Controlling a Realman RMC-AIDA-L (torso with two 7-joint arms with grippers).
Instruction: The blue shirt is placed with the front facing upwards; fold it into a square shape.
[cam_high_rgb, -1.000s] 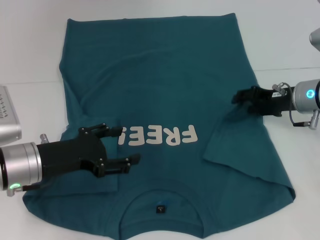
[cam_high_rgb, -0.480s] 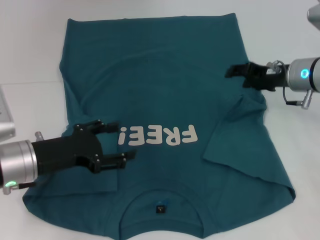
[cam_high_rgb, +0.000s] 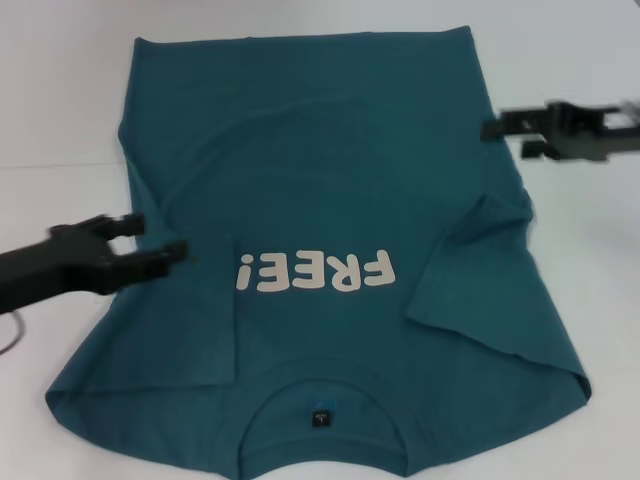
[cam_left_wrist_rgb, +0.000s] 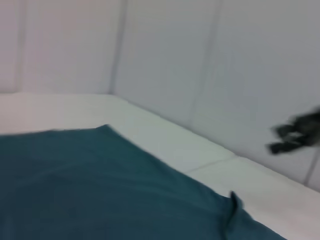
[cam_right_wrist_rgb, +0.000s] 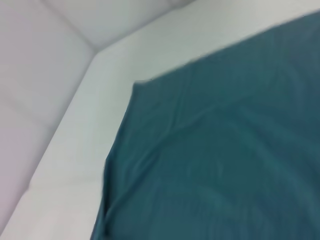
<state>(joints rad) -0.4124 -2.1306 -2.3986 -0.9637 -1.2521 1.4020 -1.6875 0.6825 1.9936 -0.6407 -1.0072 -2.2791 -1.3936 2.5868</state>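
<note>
The blue shirt (cam_high_rgb: 320, 180) lies flat on the white table (cam_high_rgb: 60, 100), front up, with white "FREE!" lettering (cam_high_rgb: 312, 272) and the collar label (cam_high_rgb: 320, 416) at the near edge. Both sleeves are folded inward onto the body, the left one (cam_high_rgb: 190, 320) and the right one (cam_high_rgb: 490, 290). My left gripper (cam_high_rgb: 152, 240) is open and empty, raised over the shirt's left edge. My right gripper (cam_high_rgb: 512, 137) is open and empty, raised just off the shirt's right edge. The shirt also shows in the left wrist view (cam_left_wrist_rgb: 100, 190) and the right wrist view (cam_right_wrist_rgb: 225, 165).
The table extends on all sides of the shirt, with a seam line (cam_high_rgb: 50, 166) at the left. White wall panels (cam_left_wrist_rgb: 165, 60) stand behind it. The right gripper shows far off in the left wrist view (cam_left_wrist_rgb: 296, 135).
The left gripper has drawn back to the left and lifted off the folded left sleeve. The right gripper has risen and moved farther back and right, away from the folded right sleeve.
</note>
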